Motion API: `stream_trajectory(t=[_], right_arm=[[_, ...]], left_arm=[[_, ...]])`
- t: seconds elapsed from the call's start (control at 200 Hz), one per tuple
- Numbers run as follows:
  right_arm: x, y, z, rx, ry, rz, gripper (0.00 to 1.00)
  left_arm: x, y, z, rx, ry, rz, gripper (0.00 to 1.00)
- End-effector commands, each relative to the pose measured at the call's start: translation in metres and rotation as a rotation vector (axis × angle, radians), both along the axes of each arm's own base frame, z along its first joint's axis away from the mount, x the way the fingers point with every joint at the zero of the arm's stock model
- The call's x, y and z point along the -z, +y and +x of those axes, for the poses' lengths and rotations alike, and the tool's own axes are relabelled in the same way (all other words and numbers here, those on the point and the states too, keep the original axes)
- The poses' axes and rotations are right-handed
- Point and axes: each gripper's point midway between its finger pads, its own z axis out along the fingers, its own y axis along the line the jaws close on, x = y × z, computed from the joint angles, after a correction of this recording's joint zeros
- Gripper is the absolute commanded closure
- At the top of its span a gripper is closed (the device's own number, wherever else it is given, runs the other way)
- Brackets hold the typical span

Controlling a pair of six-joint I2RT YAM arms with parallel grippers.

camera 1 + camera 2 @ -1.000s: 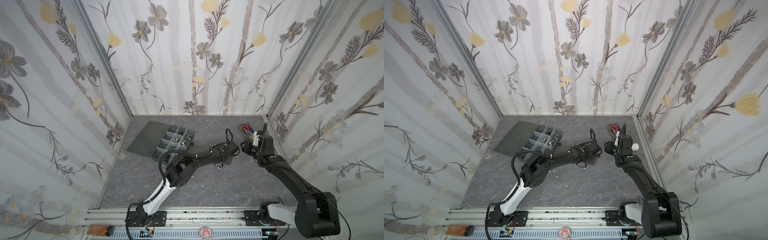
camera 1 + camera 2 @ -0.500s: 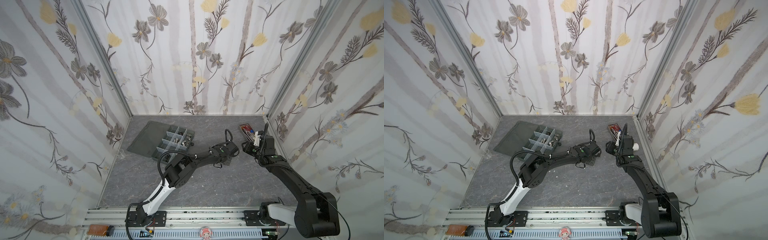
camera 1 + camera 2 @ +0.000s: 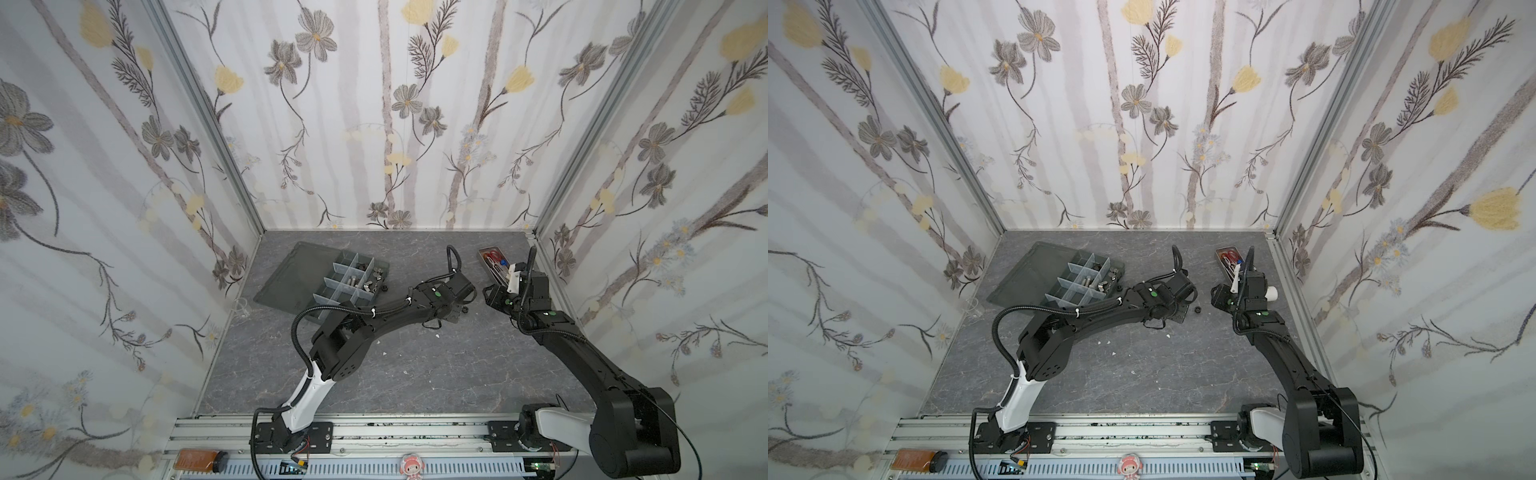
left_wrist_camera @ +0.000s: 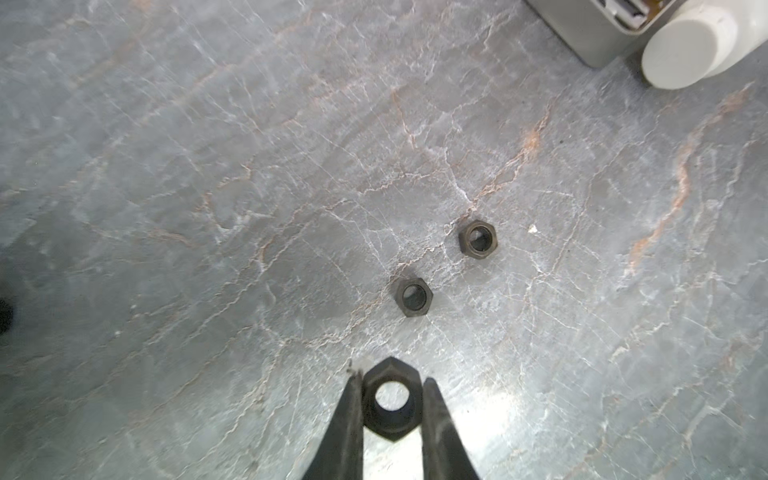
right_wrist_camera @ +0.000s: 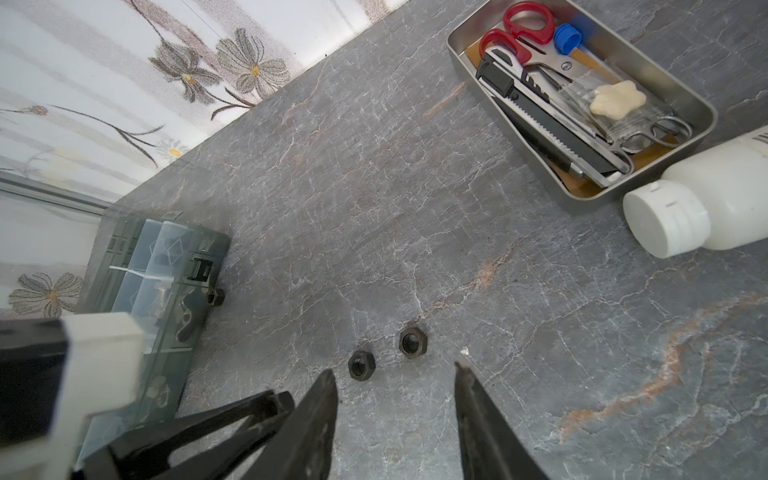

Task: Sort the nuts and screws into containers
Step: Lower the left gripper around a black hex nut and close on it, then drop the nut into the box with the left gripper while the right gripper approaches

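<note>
1. On the grey table [image 3: 415, 365], the left gripper [image 4: 391, 377], mid-frame in both top views, clamps a black nut [image 4: 390, 424].
2. It should lift straight with a firm grip, then carry to the box [image 3: 332, 286], centre-left.
3. The right gripper [image 5: 395, 368] gapes empty over two loose nuts [image 5: 361, 365].

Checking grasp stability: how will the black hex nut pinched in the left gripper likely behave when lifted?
The black hex nut looks like rigid metal, so it should not deform. The left gripper pinches two opposite flats, which likely resists twisting, though thin fingertips on smooth metal may slip. Dropped, it would probably settle flat like the loose nuts nearby.
</note>
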Motion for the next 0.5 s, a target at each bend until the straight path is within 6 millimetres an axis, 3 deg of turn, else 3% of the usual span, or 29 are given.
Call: stream_trajectory(t=[0.0,0.275,0.495], right_arm=[[-0.003,0.005,-0.003,-0.034,-0.005,0.004,0.52],[0.0,0.013,-0.014,-0.068,0.003,-0.003,0.52],[0.005,0.033,-0.017,-0.124,0.016,-0.03,0.52]], left_arm=[[-0.023,0.011,0.004,-0.026,-0.034,-0.023,0.81],[-0.064,0.059,0.002,-0.097,-0.074,-0.067,0.81],[-0.074,0.124,-0.008,-0.194,-0.081,-0.075,0.81]])
